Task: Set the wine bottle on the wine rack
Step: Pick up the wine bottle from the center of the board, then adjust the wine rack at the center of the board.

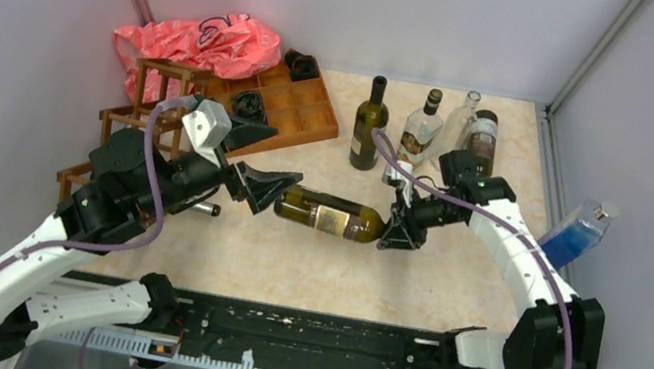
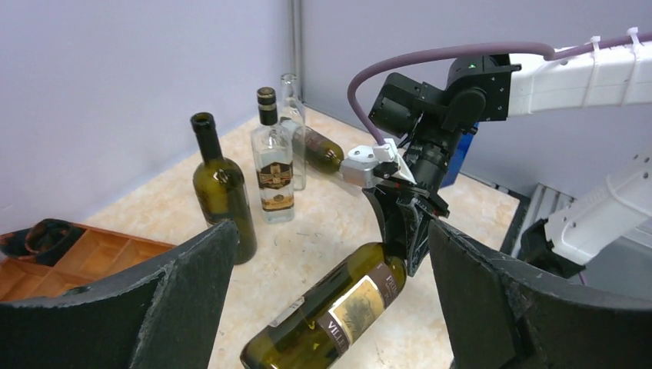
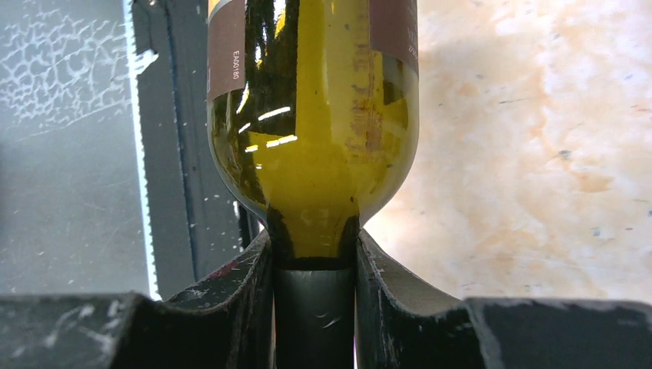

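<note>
The wine bottle (image 1: 330, 216), green glass with a tan and brown label, is held in the air over the table's middle. My right gripper (image 1: 393, 229) is shut on its black-capped neck. In the right wrist view the fingers (image 3: 250, 292) pinch the neck just below the bottle's (image 3: 315, 115) shoulder. My left gripper (image 1: 278, 194) stands open at the base end. In the left wrist view the bottle (image 2: 338, 311) lies between its wide-apart fingers (image 2: 184, 300), untouched. The dark wooden wine rack (image 1: 150, 98) stands at the far left, partly behind my left arm.
An orange-brown compartment tray (image 1: 290, 112) and a pink plastic bag (image 1: 201, 41) sit behind the rack. A dark green bottle (image 1: 371, 123), a labelled clear bottle (image 1: 423, 125) and others stand at the back. A blue bottle (image 1: 578, 234) leans at the right wall.
</note>
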Robot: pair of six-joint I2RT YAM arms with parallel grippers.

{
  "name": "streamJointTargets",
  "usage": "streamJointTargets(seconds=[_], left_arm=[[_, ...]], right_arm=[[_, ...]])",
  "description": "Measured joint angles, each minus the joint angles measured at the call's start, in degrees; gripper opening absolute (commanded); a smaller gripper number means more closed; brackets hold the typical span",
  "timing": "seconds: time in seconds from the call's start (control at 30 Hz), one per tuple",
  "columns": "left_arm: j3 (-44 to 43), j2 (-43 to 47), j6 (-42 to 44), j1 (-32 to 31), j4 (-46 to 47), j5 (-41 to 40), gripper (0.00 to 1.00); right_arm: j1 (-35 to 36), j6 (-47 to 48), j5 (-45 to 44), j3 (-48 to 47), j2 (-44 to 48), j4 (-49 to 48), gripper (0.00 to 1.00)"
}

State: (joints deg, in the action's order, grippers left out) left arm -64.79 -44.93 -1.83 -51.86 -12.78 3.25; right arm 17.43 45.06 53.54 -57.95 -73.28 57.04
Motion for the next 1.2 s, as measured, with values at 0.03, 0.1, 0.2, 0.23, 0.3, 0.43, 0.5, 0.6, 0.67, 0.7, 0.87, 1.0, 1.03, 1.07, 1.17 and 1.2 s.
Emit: streamJointTargets(seconds=[0.03, 0.1, 0.2, 0.23, 0.3, 0.43, 0.5, 0.6, 0.67, 0.7, 0.87, 1.0, 1.03, 1.07, 1.17, 1.2], left_arm=[[-0.37, -0.11, 0.11, 0.00, -0.13, -0.55, 0.99], [-1.20, -0.37, 0.11, 0.00, -0.31, -2.08, 0.99], [-2.58, -0.96, -0.35, 0.00, -0.63, -4.46, 0.99], [-3.10, -1.20, -0.59, 0.00, -0.74, -5.20, 0.99], [-4.35, -1.79, -1.36, 0.00, -0.96, -6.67, 0.99], [-7.17, -2.78, -3.34, 0.00, -1.46, -9.33, 0.99], [-8.13, -2.80, -4.57, 0.00, -1.64, -10.58, 0.99], [-8.63, -2.19, -6.56, 0.00, -1.84, -12.44, 0.99], [-8.63, -1.64, -7.91, 0.00, -2.34, -13.81, 0.99], [-8.66, -1.40, -8.50, 0.00, -2.67, -14.40, 0.99], [-9.35, -0.48, -10.29, 0.00, -4.26, -18.88, 0.99], [-12.31, -1.57, -10.16, 0.00, -5.92, -21.92, 0.99], [-13.05, -2.10, -10.08, 0.00, -6.23, -22.49, 0.99], [-13.84, -2.75, -9.90, 0.00, -6.64, -23.15, 0.99], [-15.43, -4.96, -8.96, 0.00, -7.54, -24.37, 0.99], [-15.87, -5.66, -8.59, 0.00, -7.96, -24.68, 0.99]], right_arm=[[0.00, 0.07, -0.33, -1.09, -0.72, 0.15, 0.00], [0.00, -0.11, -0.96, -3.76, -2.69, 0.00, 0.00], [0.07, -2.10, -1.68, -7.13, -5.33, -1.60, 0.00], [0.24, -2.86, -1.81, -7.74, -5.92, -2.34, 0.00], [0.98, -4.83, -2.67, -8.66, -6.75, -4.57, 0.00], [5.01, -10.67, -4.90, -9.27, -7.41, -9.79, 0.00], [7.67, -14.32, -5.20, -9.33, -8.17, -13.51, 0.00], [11.34, -19.65, -5.92, -9.35, -10.25, -19.91, 0.00], [13.03, -23.23, -6.49, -9.35, -11.82, -23.67, 0.00], [13.79, -25.44, -6.78, -9.38, -12.83, -25.83, 0.00], [17.00, -33.44, -9.49, -12.41, -19.43, -32.28, 0.00], [19.21, -36.41, -10.82, -16.44, -24.44, -33.42, 0.00], [19.74, -36.83, -11.06, -17.68, -25.70, -33.42, 0.00], [20.24, -37.18, -11.28, -18.93, -26.91, -33.46, 0.00], [21.66, -37.83, -11.91, -22.56, -30.34, -33.42, 0.00], [22.05, -38.07, -11.87, -23.78, -31.50, -33.42, 0.00]])
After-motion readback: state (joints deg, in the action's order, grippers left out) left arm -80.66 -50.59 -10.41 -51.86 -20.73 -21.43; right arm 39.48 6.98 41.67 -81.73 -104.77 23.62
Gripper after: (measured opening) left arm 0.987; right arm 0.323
